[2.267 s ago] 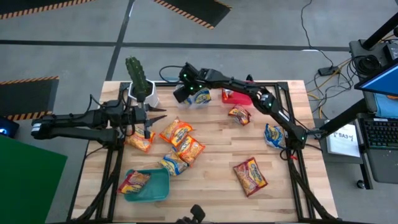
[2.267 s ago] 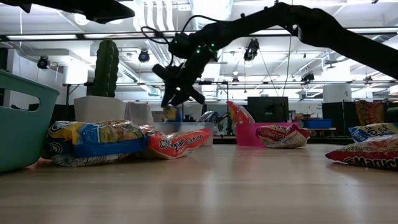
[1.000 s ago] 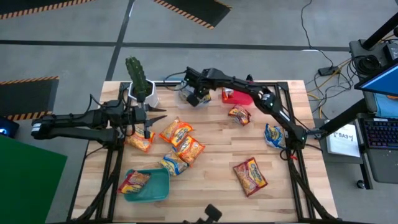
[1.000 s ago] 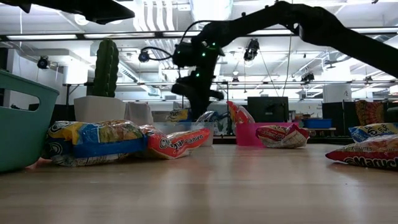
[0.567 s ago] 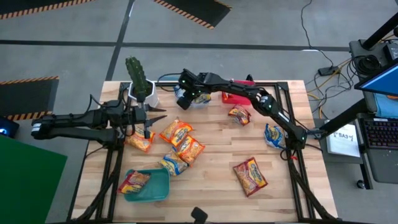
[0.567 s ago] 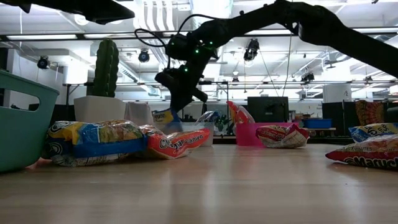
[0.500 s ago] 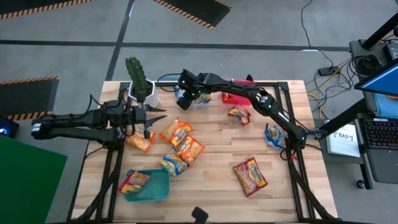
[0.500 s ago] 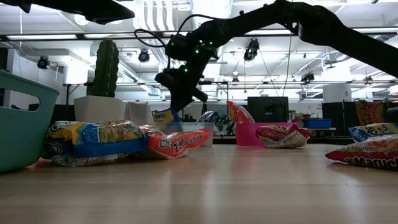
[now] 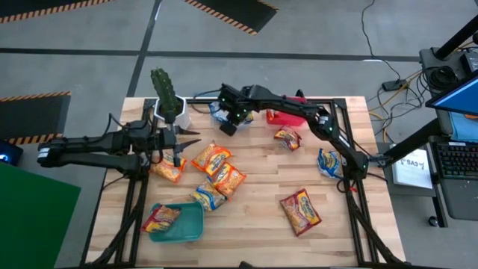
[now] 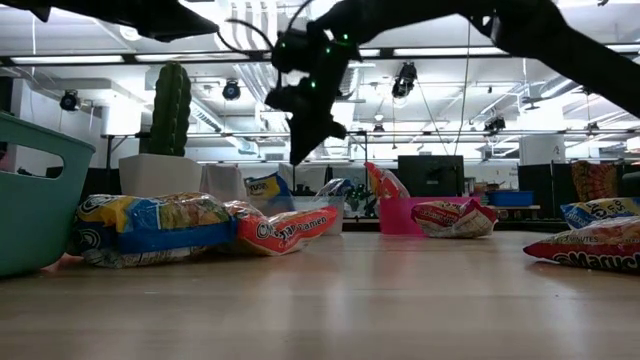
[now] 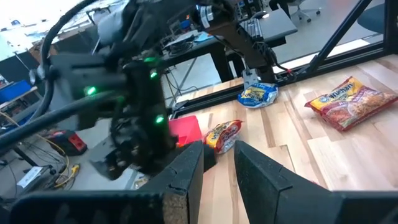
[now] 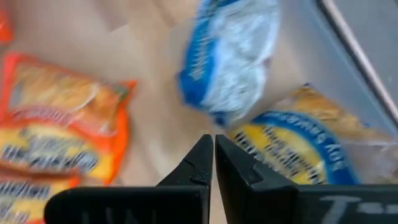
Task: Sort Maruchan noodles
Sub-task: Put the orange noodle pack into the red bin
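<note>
My right claw [image 9: 230, 127] hangs above the far part of the bench [image 9: 261, 202], just beside the clear bin [image 9: 218, 112], its two fingers pressed together with nothing between them. Past my fingertips I see a blue-white packet [image 12: 233, 59] leaning in that clear bin with a second blue-and-yellow packet [image 12: 292, 146] beside it, and an orange packet [image 12: 62, 134] lying on the wood close by.

My left claw [image 9: 179, 146] waits over the left side of the bench near the potted cactus [image 9: 166, 93], fingers a little apart and empty, above an orange-yellow packet [image 9: 169, 169].

More noodle packets lie loose: three clustered mid-bench [image 9: 216, 175], one in the teal bin [image 9: 161, 217], one near the red bin [image 9: 287, 137], a blue one at the right edge [image 9: 328, 162] and a red-yellow one near the front [image 9: 300, 211].
</note>
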`<move>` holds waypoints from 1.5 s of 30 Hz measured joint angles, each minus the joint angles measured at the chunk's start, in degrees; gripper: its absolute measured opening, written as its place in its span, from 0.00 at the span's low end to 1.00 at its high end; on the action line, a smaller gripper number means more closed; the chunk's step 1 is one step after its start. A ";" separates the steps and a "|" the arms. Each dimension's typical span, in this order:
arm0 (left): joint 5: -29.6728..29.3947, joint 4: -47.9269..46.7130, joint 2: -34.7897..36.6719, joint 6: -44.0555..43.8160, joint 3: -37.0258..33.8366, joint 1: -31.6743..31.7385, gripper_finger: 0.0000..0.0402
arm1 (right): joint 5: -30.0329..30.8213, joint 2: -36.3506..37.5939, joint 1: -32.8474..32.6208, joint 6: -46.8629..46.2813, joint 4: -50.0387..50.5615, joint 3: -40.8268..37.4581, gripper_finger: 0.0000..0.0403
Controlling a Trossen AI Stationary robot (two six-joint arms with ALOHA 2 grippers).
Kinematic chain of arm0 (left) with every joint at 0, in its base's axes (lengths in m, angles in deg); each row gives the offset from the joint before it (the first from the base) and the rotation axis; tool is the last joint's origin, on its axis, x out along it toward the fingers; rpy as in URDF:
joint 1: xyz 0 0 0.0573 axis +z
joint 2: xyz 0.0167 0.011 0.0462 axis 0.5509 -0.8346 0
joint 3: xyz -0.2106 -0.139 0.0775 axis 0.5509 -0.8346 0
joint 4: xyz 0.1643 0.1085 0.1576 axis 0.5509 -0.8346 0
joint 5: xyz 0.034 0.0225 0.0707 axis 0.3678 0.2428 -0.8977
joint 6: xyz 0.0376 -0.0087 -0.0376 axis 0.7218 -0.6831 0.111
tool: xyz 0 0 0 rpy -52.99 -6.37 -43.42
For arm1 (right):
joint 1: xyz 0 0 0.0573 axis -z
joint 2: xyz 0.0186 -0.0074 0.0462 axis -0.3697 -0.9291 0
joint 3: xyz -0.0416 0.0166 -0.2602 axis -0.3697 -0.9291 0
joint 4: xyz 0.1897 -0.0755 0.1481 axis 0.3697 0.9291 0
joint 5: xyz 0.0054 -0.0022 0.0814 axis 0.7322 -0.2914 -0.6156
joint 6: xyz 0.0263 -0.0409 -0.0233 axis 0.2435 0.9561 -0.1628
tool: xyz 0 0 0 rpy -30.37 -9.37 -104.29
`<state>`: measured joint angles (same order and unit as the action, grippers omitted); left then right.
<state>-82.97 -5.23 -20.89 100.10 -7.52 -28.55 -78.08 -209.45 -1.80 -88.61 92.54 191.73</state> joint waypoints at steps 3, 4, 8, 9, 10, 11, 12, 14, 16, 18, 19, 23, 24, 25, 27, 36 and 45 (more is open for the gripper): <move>0.00 -0.08 -0.55 -0.99 0.00 0.01 0.19 | 0.02 0.76 -2.53 0.96 1.97 -0.53 0.02; 0.00 -0.15 -0.80 -1.37 0.00 0.01 0.19 | 0.03 1.12 -3.41 1.21 2.20 -0.94 0.02; 0.00 -0.98 -2.66 -2.51 0.00 0.00 0.19 | 0.02 3.25 -7.21 1.52 2.38 -4.46 0.02; 0.02 -1.13 -3.28 -2.89 0.00 -0.02 0.19 | 0.00 3.87 -8.19 1.25 2.34 -5.81 0.02; 0.01 -1.62 -3.74 -3.15 0.00 0.01 0.19 | 0.04 4.52 -9.18 0.86 2.23 -7.31 0.02; 0.01 -2.51 -4.28 -3.26 0.00 0.01 0.19 | 0.04 5.20 -10.17 0.50 2.18 -8.98 0.02; 0.00 -3.23 -4.85 -3.44 0.00 -0.02 0.19 | 0.09 5.76 -11.14 0.21 1.83 -10.73 0.02; 0.00 -5.16 -5.79 -4.27 0.00 -0.02 0.19 | 0.16 7.48 -13.03 -0.60 -1.02 -15.17 0.02; -0.39 -6.63 -6.64 -5.19 0.00 -0.02 0.19 | 0.19 9.48 -14.71 -1.01 -5.49 -20.02 0.02; -0.99 -8.09 -7.22 -6.55 0.00 0.01 0.19 | 0.00 11.84 -15.90 -1.56 -10.63 -25.28 0.02; -1.11 -9.08 -7.62 -7.29 0.19 0.01 0.19 | 0.00 13.16 -16.31 -2.00 -13.92 -28.21 0.02; -1.18 -12.82 -9.42 -11.55 1.70 0.01 0.19 | 0.17 18.98 -16.58 -2.79 -28.18 -40.71 0.02; -1.22 -13.50 -10.05 -12.76 1.98 -0.02 0.19 | 0.16 20.47 -16.53 -3.16 -33.26 -43.97 0.02; -1.27 -14.02 -10.72 -14.01 2.13 0.01 0.19 | 0.21 21.73 -16.50 -3.76 -38.65 -47.25 0.02; -1.31 -14.28 -12.21 -16.51 2.14 0.00 0.19 | 0.13 23.74 -16.09 -4.67 -49.87 -53.26 0.02; -0.37 -20.43 -22.64 -28.18 1.60 -0.06 0.19 | 0.13 24.86 -12.88 -14.98 -70.85 -66.46 0.03; 1.16 -22.35 -35.33 -29.82 1.51 -0.06 0.19 | 0.09 24.86 -9.45 -24.01 -71.10 -69.34 0.23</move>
<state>-81.81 -27.58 -56.23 70.28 -6.01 -28.61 -77.99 -184.58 -11.24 -112.62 21.44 122.39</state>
